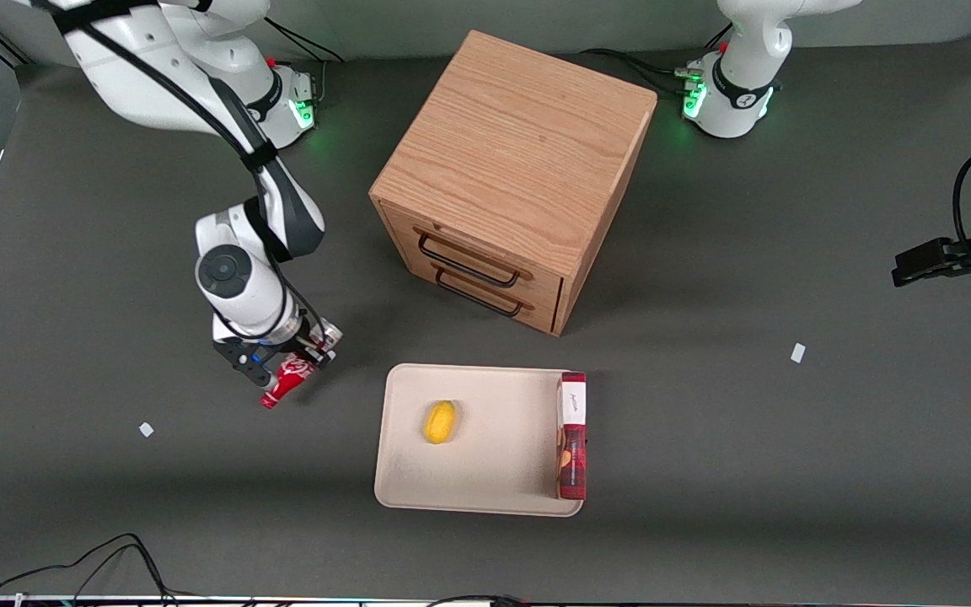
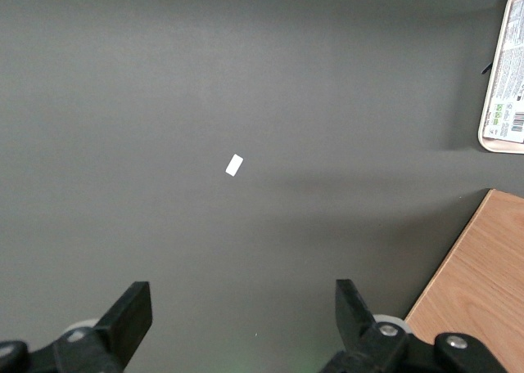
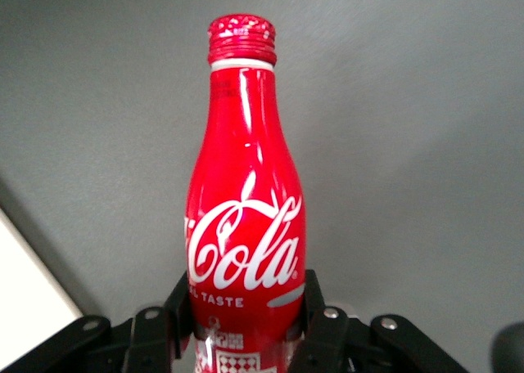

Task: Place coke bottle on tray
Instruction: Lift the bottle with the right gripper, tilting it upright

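Front view: the claw (image 1: 287,364) hangs over the dark desk (image 1: 115,472), clamped on the coke bottle (image 1: 287,379), which tilts with its red cap toward the camera. The bottle is clear of the desk. It is near the tray (image 1: 485,485) but apart from it, toward the working arm's end. On the tray lie a small yellow object (image 1: 440,421), too small to identify, and a red box (image 1: 571,434) with a white end along one short rim. A wooden cabinet (image 1: 512,169) with two drawer handles stands farther from the camera than the tray.

Left wrist view: one corner of the tray (image 2: 483,144) and the box's printed label (image 2: 508,87) are cut off at the frame edge; a cabinet corner (image 2: 479,283) also shows.

Right wrist view: both fingers (image 3: 326,320) press the coke bottle (image 3: 246,226) below its white script. Its base is cut off. A pale sliver (image 3: 24,283) at the edge is probably the tray.
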